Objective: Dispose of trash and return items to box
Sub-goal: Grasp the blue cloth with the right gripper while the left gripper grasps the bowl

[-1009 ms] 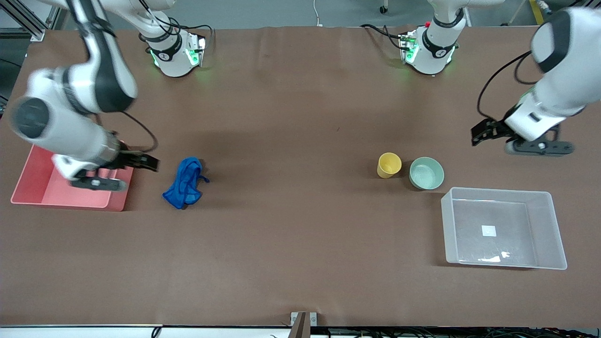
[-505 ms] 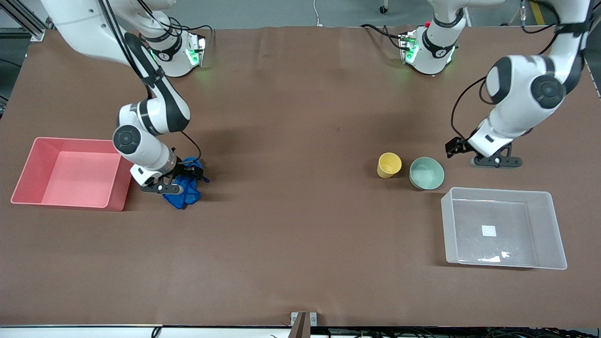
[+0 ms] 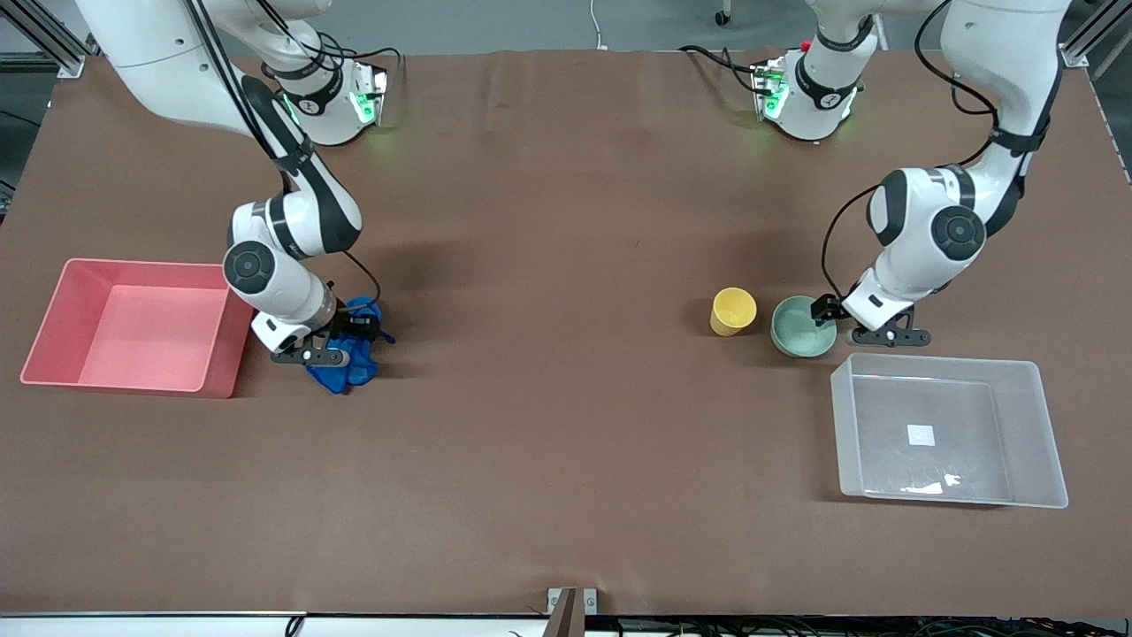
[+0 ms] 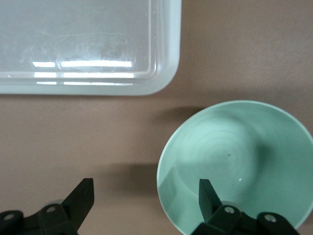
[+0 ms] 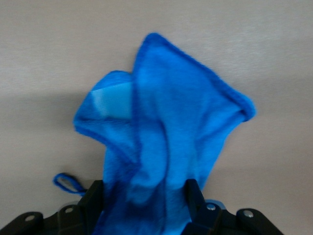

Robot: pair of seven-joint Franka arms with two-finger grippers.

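Observation:
The blue fabric trash (image 3: 340,375) lies on the table beside the pink bin. My right gripper (image 3: 347,341) is down on it, open, with the fabric (image 5: 161,122) between its fingers (image 5: 95,198). The mint-green bowl (image 3: 799,329) stands beside the yellow cup (image 3: 732,310), next to a corner of the clear box (image 3: 937,358). My left gripper (image 3: 836,320) is low at the bowl's edge, open. In the left wrist view the gripper (image 4: 145,198) straddles the rim of the bowl (image 4: 239,156), one finger inside, one outside.
The pink bin (image 3: 133,263) stands at the right arm's end of the table, close to the fabric. The clear box's corner (image 4: 166,73) lies close to the bowl. The brown table top spreads wide between the two groups.
Both arms swung in and came down. The right gripper moved from over the pink bin onto the fabric. The left gripper moved in to the bowl's rim.

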